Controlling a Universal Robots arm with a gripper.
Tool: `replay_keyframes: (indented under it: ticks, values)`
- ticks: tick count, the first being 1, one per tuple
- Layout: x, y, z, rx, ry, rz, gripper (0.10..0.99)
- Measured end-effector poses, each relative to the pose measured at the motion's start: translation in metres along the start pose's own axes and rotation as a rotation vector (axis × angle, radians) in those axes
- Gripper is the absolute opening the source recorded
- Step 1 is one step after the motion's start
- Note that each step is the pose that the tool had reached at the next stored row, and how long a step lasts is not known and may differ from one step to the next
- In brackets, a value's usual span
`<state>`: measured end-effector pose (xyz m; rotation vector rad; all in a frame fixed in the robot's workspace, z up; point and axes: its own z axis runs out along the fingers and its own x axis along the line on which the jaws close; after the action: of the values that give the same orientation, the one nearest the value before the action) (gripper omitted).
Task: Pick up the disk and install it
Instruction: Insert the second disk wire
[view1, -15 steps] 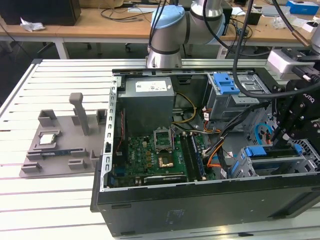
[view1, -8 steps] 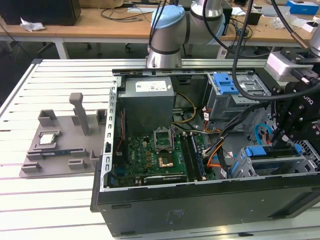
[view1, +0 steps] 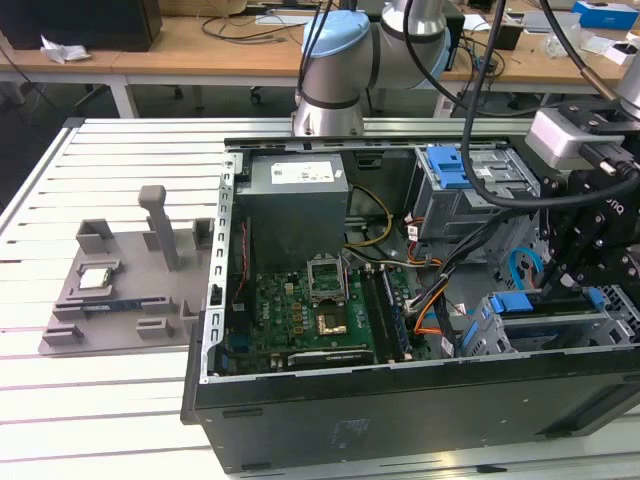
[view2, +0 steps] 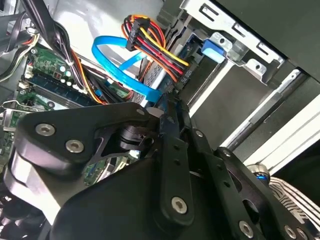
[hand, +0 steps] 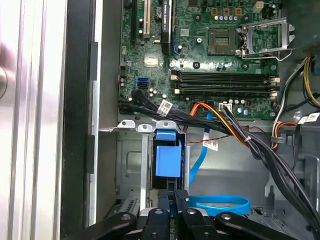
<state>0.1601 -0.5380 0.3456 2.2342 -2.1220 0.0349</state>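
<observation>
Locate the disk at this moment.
In the exterior view the disk sits in the drive cage at the exterior view's right, inside the open computer case. In the first wrist view it lies just ahead of the gripper.

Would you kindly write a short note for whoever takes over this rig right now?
Hand: down inside the computer case, right at the disk; whether it grips cannot be judged.
Disk: on edge in the drive cage, at the exterior view's right.
Done: disk is at the cage.
Left: full seating is not confirmed.
</observation>
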Motion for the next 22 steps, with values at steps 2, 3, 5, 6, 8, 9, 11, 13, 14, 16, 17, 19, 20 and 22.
replay_keyframes:
  ticks: [2, 3, 5, 6, 8, 9, 11, 13, 14, 16, 17, 19, 20, 22]
  values:
    - [0.0005, 0.0, 0.0, 0.002, -0.034, -0.001, 0.161]
    - [0.0006, 0.0, 0.0, 0.002, -0.0422, -0.001, 0.161]
    - [0.0012, 0.0, -0.0002, 0.002, -0.0434, -0.001, 0.161]
    - [0.0016, 0.0, -0.0003, 0.002, -0.0435, -0.001, 0.161]
    - [0.003, 0.0001, -0.0021, 0.002, -0.0433, -0.001, 0.161]
    - [0.0041, -0.0001, -0.0029, 0.002, -0.0434, -0.001, 0.161]
    - [0.006, -0.0015, -0.0028, 0.001, -0.0444, -0.001, 0.161]
    - [0.0065, -0.0044, -0.0028, -0.002, -0.0454, -0.001, 0.161]
    - [0.0065, -0.0049, -0.0026, -0.003, -0.0463, -0.001, 0.161]
    - [0.0065, -0.0053, -0.0021, -0.004, -0.0543, -0.002, 0.161]
    - [0.0065, -0.0054, -0.002, -0.004, -0.0567, -0.002, 0.161]
    - [0.0064, -0.0055, -0.0017, -0.004, -0.0593, -0.003, 0.161]
    - [0.0065, -0.0055, -0.0015, -0.004, -0.0595, -0.003, 0.161]
    - [0.007, -0.0055, -0.0009, -0.004, -0.0595, -0.004, 0.161]
